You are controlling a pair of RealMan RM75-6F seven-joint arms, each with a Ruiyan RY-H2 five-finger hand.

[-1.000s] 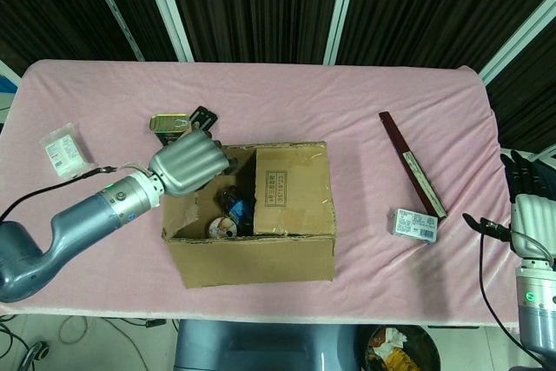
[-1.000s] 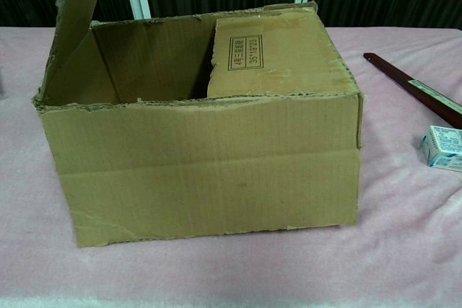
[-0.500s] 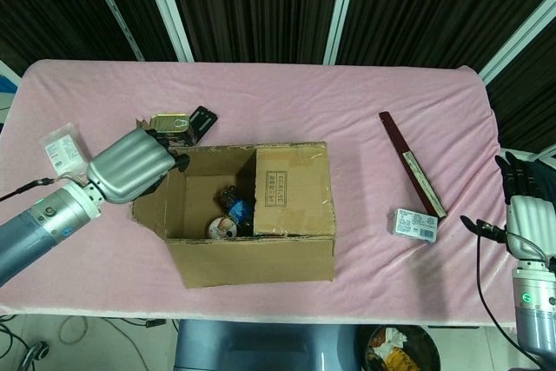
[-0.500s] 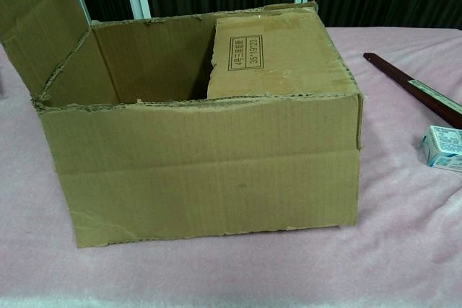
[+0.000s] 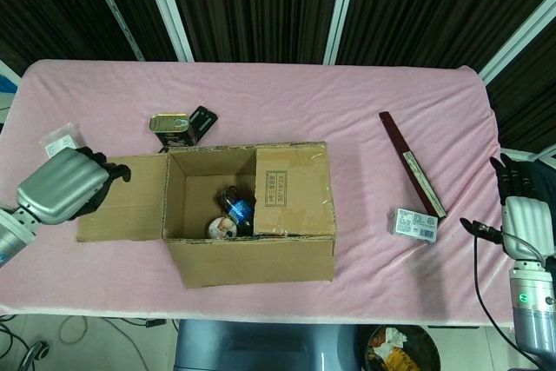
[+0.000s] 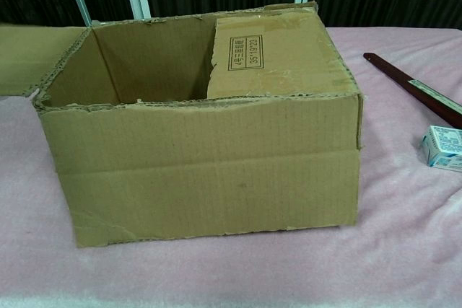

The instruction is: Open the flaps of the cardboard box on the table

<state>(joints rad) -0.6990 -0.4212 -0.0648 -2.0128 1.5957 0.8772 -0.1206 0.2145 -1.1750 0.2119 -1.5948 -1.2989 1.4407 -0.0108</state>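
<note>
The cardboard box point(image 5: 252, 254) stands at the middle of the pink table, close to the front edge. Its left flap point(image 5: 122, 199) lies folded out flat to the left. Its right flap point(image 5: 294, 188) still covers the right half of the opening. My left hand point(image 5: 62, 187) hovers over the outer end of the left flap with its fingers curled in. My right hand point(image 5: 521, 208) hangs off the table's right edge, fingers apart, holding nothing. The chest view shows the box point(image 6: 202, 164), the left flap point(image 6: 29, 55) and the right flap point(image 6: 281, 59), but no hand.
Inside the box lie a blue bottle point(image 5: 236, 208) and a round item point(image 5: 224, 228). Behind the box sit a tin point(image 5: 171, 124) and a black object point(image 5: 202, 118). A white packet point(image 5: 59, 138) lies far left. A dark red stick point(image 5: 411, 162) and a small white carton point(image 5: 414, 224) lie right.
My left hand swept out to the left, taking the left flap from upright to flat on the table. The right hand barely shifted.
</note>
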